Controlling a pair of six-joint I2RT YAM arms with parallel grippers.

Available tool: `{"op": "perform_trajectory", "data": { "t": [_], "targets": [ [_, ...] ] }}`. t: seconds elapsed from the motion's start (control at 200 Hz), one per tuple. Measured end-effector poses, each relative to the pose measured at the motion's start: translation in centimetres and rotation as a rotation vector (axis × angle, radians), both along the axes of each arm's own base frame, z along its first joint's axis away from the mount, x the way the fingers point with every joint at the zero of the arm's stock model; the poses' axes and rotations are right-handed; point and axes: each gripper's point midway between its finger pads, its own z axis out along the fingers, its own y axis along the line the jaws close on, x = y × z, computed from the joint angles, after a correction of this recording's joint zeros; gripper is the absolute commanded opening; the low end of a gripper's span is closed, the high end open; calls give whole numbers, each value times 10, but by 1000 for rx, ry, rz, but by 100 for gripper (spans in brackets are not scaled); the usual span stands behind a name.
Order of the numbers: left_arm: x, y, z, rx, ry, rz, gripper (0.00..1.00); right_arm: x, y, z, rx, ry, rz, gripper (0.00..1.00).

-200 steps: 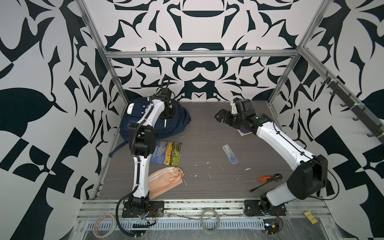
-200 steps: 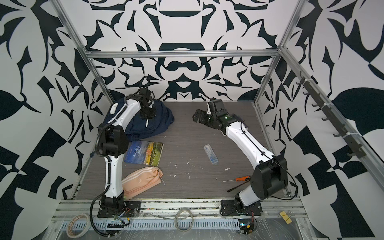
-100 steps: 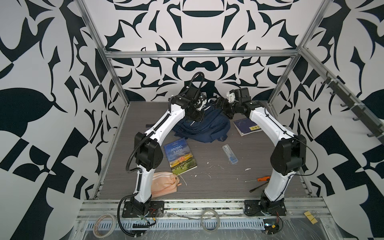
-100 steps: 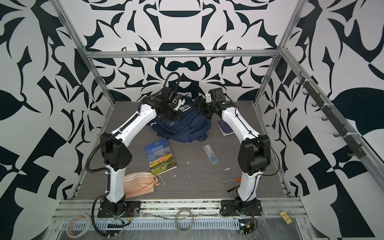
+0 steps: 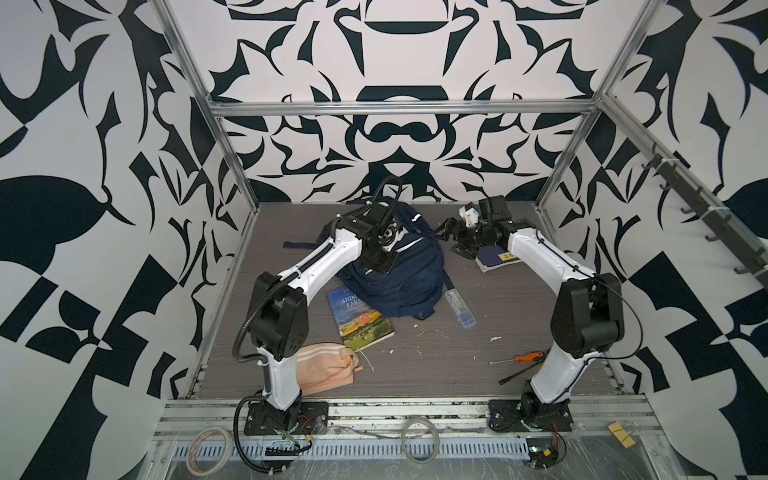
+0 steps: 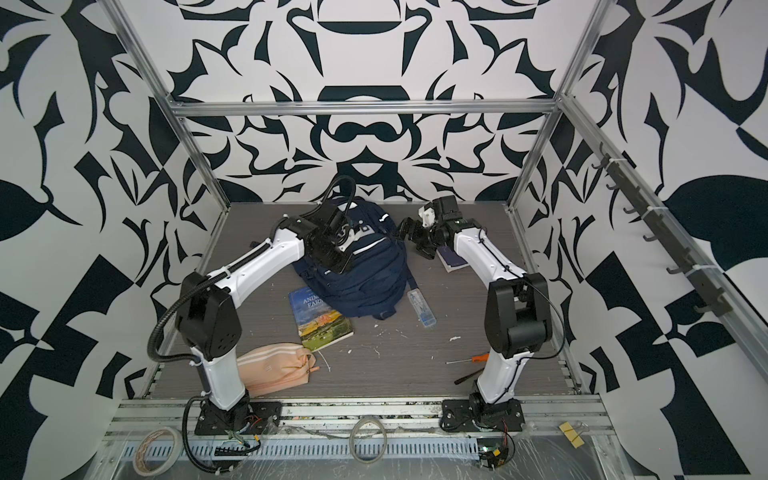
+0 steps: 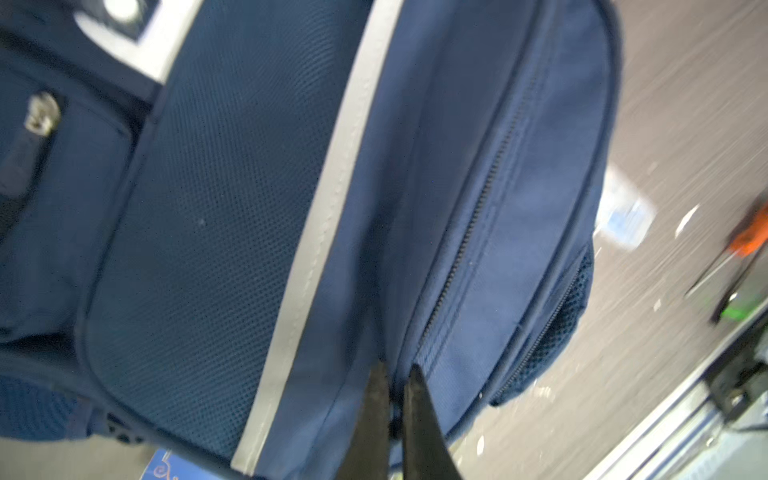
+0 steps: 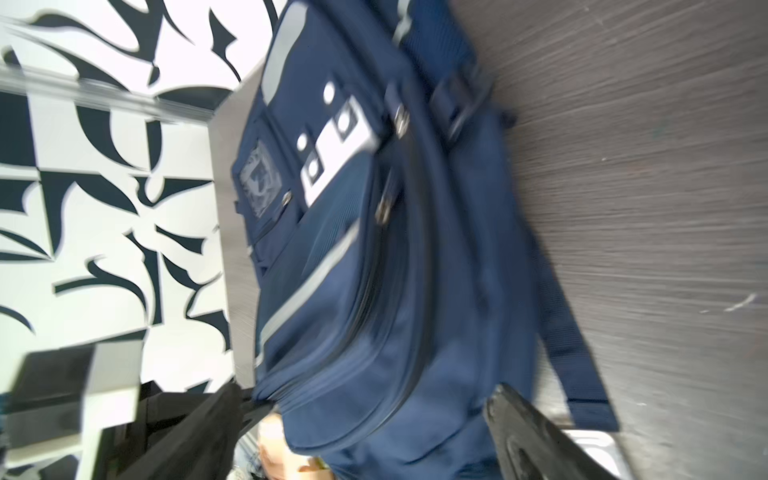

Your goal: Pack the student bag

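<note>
Grey table [image 5: 436, 365] in both top views carries the bag [image 5: 407, 274], its near edge over a book [image 5: 359, 320]; the right gripper [image 5: 451, 241] hangs just beside the bag. Left wrist view: the left gripper [image 7: 395, 376] pinches a bag fold. Right wrist view: the right gripper is spread wide, facing the bag.

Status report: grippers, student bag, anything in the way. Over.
Left gripper shut on student bag fabric. Right gripper open beside the bag, holding nothing. Bag lies centre-back, visible zip closed. Book corner tucked under bag's near edge.
</note>
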Motion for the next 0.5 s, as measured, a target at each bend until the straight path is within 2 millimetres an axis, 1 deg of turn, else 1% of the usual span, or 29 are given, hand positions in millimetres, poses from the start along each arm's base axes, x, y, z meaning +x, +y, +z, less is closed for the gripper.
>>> {"op": "perform_trajectory", "data": {
  "t": [0.025, 0.055, 0.09, 0.11, 0.125, 0.15, 0.245, 0.315, 0.325, 0.34, 0.425, 0.5],
  "targets": [
    [-4, 4, -2, 10, 3, 4, 14, -2, -1, -3, -3, 3, 5, 91],
    [-7, 8, -2, 21, 4, 10, 28, -3, -1, -7, -7, 6, 12, 90],
    [-10, 12, -2, 31, 2, 19, 55, -5, -1, -12, -10, 9, 19, 90],
    [-11, 14, -1, 36, 3, 29, 67, -6, -1, -15, -12, 13, 23, 89],
    [-11, 15, -1, 39, 1, 32, 72, -7, -1, -16, -12, 15, 26, 89],
    [-10, 16, 0, 42, -3, 44, 77, -7, -1, -19, -13, 18, 28, 89],
    [-7, 17, 5, 49, -15, 67, 84, -7, -5, -25, -10, 25, 20, 89],
    [-4, 15, 12, 65, -48, 69, 84, -6, -11, -29, -5, 34, 2, 88],
    [-4, 14, 14, 68, -54, 66, 87, -5, -13, -29, -3, 36, -4, 89],
    [-4, 13, 16, 73, -63, 64, 88, -4, -14, -30, -2, 36, -8, 88],
    [-4, -7, 33, 83, -122, 29, 89, 1, -34, -34, -2, 45, -59, 87],
    [1, -33, 46, 81, -172, -1, 89, 6, -54, -36, -5, 45, -107, 85]
  ]
}}
